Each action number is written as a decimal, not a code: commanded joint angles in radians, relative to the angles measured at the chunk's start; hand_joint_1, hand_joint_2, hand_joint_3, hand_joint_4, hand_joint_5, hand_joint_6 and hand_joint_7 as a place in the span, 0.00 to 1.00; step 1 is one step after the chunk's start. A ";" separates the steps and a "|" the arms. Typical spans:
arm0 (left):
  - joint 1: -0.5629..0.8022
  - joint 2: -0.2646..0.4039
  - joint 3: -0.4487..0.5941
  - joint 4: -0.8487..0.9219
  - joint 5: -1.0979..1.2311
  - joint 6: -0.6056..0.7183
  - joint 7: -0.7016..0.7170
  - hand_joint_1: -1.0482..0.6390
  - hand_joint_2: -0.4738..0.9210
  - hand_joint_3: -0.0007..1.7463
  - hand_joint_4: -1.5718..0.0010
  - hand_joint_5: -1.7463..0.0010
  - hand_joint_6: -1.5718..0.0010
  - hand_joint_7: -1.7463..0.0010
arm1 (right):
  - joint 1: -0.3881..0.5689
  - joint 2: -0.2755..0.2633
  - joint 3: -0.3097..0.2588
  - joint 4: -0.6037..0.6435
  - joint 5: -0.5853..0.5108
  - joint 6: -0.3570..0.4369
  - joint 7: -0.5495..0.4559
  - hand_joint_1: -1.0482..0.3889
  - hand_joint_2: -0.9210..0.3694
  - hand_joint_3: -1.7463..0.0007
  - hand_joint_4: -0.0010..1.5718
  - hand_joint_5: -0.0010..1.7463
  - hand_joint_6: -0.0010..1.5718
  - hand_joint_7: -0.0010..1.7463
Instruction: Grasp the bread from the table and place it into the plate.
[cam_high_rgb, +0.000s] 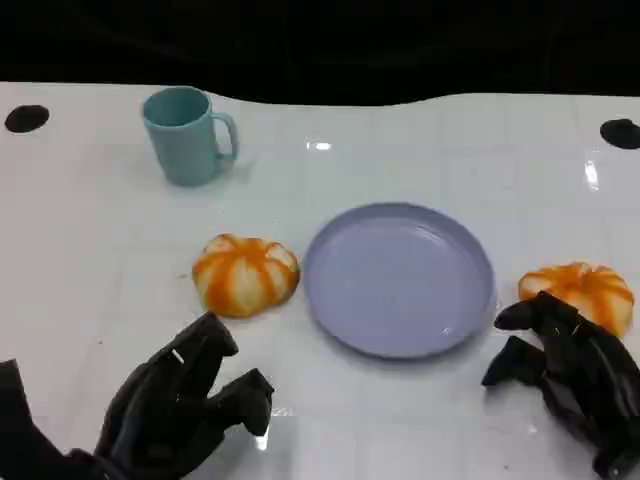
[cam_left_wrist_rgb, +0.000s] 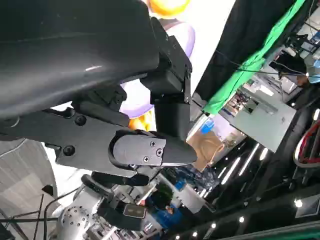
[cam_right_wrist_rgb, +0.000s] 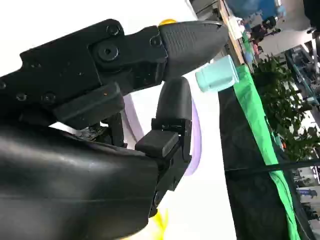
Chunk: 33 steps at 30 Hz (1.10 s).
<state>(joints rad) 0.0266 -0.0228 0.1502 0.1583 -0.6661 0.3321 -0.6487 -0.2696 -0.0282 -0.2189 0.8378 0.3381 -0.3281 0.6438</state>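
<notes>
Two orange-and-white striped bread rolls lay on the white tabletop, one on each side of the lavender plate: the left bread sat just beside the plate's rim, and the right bread lay near the opposite rim, partly behind the right hand. That hand rested on the tabletop with its fingers apart and holding nothing, its fingertips beside the plate's right rim, to the left of the right bread, though contact with the bread could not be confirmed. The left hand sat near the front edge, fingers loosely curled but apart and empty, short of the left bread. A teal mug stood well apart toward the far side. The plate held nothing, so the task appeared to be at the reach-and-grasp stage. To do this well, the right hand would likely need to spread wide, come over the rounded top of the bread and close gently around its sides, since a soft roll could dent or roll away if pushed from one side. The lift should clear the raised rim before the bread is set down near the plate's middle.
</notes>
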 joint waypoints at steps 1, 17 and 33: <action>0.008 0.006 0.006 -0.012 0.003 0.002 0.011 0.30 1.00 0.06 0.43 0.00 0.59 0.00 | 0.017 -0.015 0.000 0.003 -0.012 -0.001 -0.007 0.36 0.00 0.83 0.42 0.90 0.38 0.74; 0.007 0.005 -0.001 -0.008 0.027 -0.030 0.011 0.29 1.00 0.08 0.45 0.00 0.61 0.02 | 0.004 -0.017 -0.012 0.021 0.004 0.016 0.003 0.36 0.00 0.85 0.43 0.89 0.39 0.72; -0.029 0.103 -0.101 -0.025 0.420 -0.544 0.041 0.28 1.00 0.07 0.75 0.52 0.65 0.92 | -0.015 -0.007 -0.015 0.029 0.010 0.036 -0.009 0.36 0.00 0.87 0.44 0.88 0.41 0.69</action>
<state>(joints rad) 0.0055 0.0600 0.0547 0.1294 -0.2690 -0.1751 -0.6251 -0.2863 -0.0289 -0.2249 0.8527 0.3456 -0.3085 0.6449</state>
